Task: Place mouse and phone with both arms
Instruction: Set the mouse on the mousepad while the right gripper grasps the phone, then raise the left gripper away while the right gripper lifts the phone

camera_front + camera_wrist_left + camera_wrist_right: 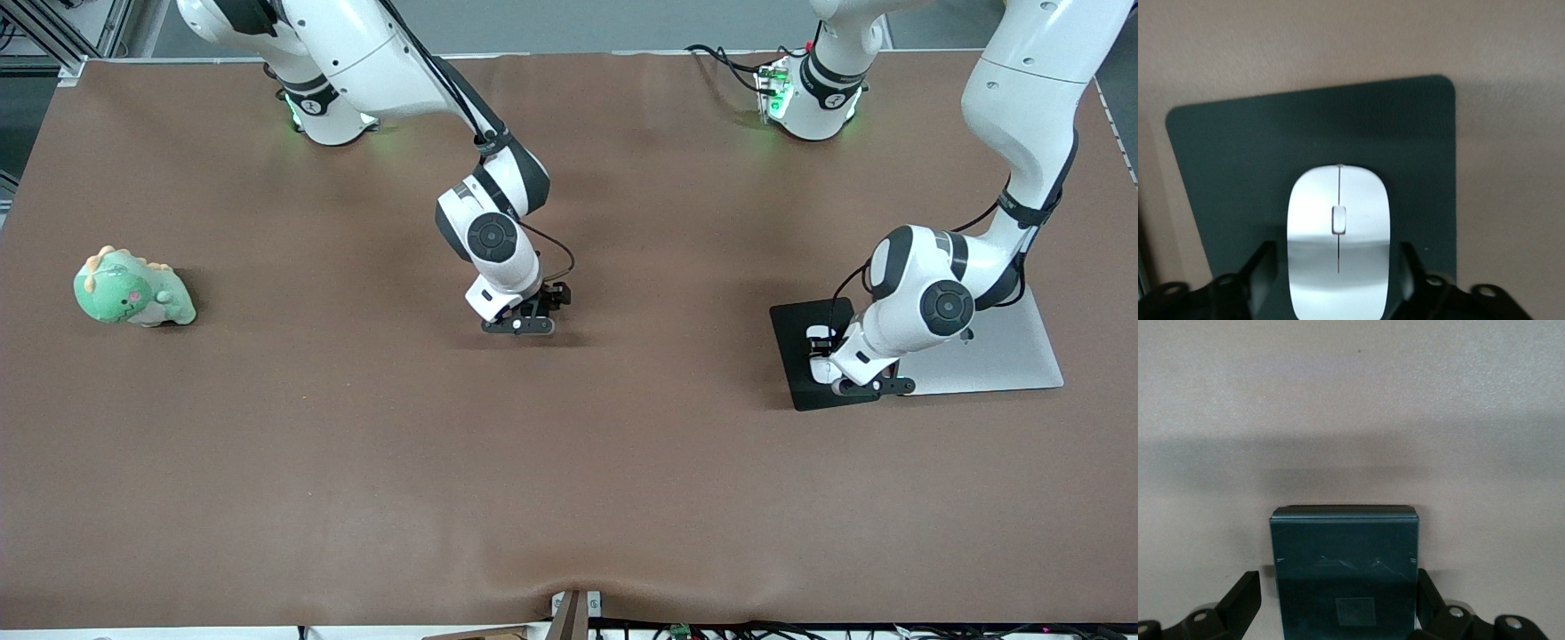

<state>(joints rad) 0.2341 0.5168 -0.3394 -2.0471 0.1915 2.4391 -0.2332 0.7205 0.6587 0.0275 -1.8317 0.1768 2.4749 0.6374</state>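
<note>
The white mouse lies on a flat black mouse pad toward the left arm's end of the table. My left gripper is low over the pad, open. Its fingers stand on either side of the mouse, with a thin gap at each side. The black phone lies flat on the brown table near the middle. My right gripper straddles it, open. One of its fingers is clearly apart from the phone and the other is close to the phone's edge. In the front view the right gripper hides the phone.
A closed silver laptop lies beside the mouse pad, partly under the left arm. A green dinosaur plush sits toward the right arm's end of the table. The brown table stretches wide toward the front camera.
</note>
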